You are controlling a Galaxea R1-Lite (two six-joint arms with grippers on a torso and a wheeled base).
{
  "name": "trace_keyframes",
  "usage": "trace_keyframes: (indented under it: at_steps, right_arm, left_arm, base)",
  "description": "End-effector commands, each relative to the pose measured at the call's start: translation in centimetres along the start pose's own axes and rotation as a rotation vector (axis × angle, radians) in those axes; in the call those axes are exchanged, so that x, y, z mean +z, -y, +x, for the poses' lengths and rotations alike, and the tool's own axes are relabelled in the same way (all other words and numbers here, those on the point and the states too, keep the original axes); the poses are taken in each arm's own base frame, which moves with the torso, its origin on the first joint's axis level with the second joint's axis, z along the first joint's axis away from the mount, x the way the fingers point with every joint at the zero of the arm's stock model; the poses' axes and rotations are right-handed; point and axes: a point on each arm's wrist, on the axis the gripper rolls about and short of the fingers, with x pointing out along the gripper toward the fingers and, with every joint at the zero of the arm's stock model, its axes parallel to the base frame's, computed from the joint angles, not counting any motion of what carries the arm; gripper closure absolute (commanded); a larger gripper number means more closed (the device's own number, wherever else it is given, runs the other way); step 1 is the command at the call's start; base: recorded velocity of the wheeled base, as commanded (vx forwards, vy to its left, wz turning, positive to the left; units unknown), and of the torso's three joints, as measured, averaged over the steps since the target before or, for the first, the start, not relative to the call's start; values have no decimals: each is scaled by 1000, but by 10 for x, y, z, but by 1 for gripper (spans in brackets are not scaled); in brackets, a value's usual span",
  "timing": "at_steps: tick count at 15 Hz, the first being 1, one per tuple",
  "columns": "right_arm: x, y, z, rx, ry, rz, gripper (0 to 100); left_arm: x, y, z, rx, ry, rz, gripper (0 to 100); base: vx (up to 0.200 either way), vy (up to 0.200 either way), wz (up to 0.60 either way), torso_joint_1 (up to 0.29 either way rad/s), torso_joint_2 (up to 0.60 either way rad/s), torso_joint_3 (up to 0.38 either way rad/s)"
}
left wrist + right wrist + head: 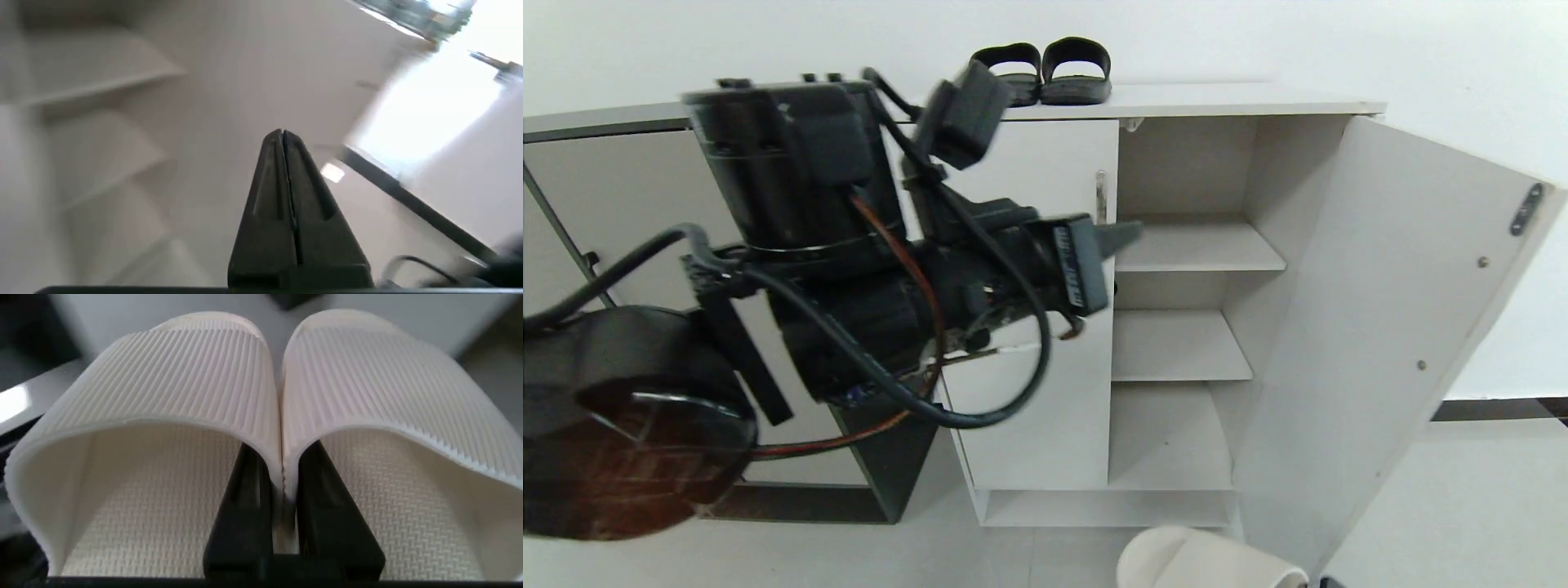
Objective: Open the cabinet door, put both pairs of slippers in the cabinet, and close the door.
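While open, door point(1388, 327) near white slippers point(1196, 562).

Cabinet point(1258, 104) against the wall, its right door point(1388, 327) swung out to the right, shelves point(1192, 245) stacked one above another in the open compartment; left door point(1045, 425) flat, side unit point(605, 188) butting the cabinet on the left. One pair point(1045, 73) sits on the cabinet top, above the left door. Left gripper point(1131, 233) hangs before the left door's inner edge, level with the upper shelf; second pair point(1201, 559) low in front of the open compartment, side by side, adjoining straps pinched in the right gripper point(282, 474)
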Motion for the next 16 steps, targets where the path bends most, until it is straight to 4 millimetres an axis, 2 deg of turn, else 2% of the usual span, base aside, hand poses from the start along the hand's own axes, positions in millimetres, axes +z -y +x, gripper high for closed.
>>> trace_keyframes:
  at_steps: [1, 2, 3, 4, 5, 6, 7, 8, 9, 11, 12, 14, 16]
  right_arm:
    - [22, 32, 18, -267, 80, 74, 100]
    - [34, 41, 24, -315, 122, 96, 100]
    - [39, 44, 30, -358, 128, 102, 100]
    - [42, 49, 33, -424, 134, 112, 100]
    - [47, 51, 37, -443, 151, 120, 100]
    - [49, 52, 37, -452, 160, 122, 100]
    - [51, 55, 36, -464, 168, 126, 100]
    - [51, 55, 36, -464, 167, 126, 100]
    - [50, 55, 35, -464, 164, 125, 100]
    - [49, 55, 34, -464, 162, 125, 100]
    - [49, 55, 35, -462, 162, 124, 100]
    - [50, 54, 35, -458, 164, 123, 100]
    - [52, 53, 38, -450, 173, 123, 100]
  left_arm:
    - [30, -7, -99, 407, 182, 186, 100]
    - [19, -6, -149, 592, 184, 225, 100]
    - [5, -15, -196, 748, 163, 249, 100]
    - [-17, -15, -239, 912, 135, 254, 100]
    - [-45, -6, -275, 1024, 145, 244, 100]
    - [-74, 0, -296, 1101, 144, 237, 100]
    - [-117, 6, -316, 1205, 129, 234, 100]
    - [-129, 7, -320, 1219, 125, 232, 100]
    - [-159, 8, -329, 1165, 134, 238, 100]
    - [-175, 10, -334, 1111, 149, 250, 100]
    - [-184, 4, -330, 1042, 131, 249, 100]
    - [-186, 5, -327, 893, 84, 269, 100]
    - [-190, 5, -327, 878, 15, 327, 100]
  base:
    - [0, 0, 0, 0, 0, 0]
    - [0, 0, 0, 0, 0, 0]
    - [0, 0, 0, 0, 0, 0]
    - [0, 0, 0, 0, 0, 0]
    - [0, 0, 0, 0, 0, 0]
    - [0, 0, 0, 0, 0, 0]
    - [0, 0, 0, 0, 0, 0]
    - [0, 0, 0, 0, 0, 0]
    - [0, 0, 0, 0, 0, 0]
    - [0, 0, 0, 0, 0, 0]
    - [0, 0, 0, 0, 0, 0]
    - [0, 0, 0, 0, 0, 0]
    - [0, 0, 0, 0, 0, 0]
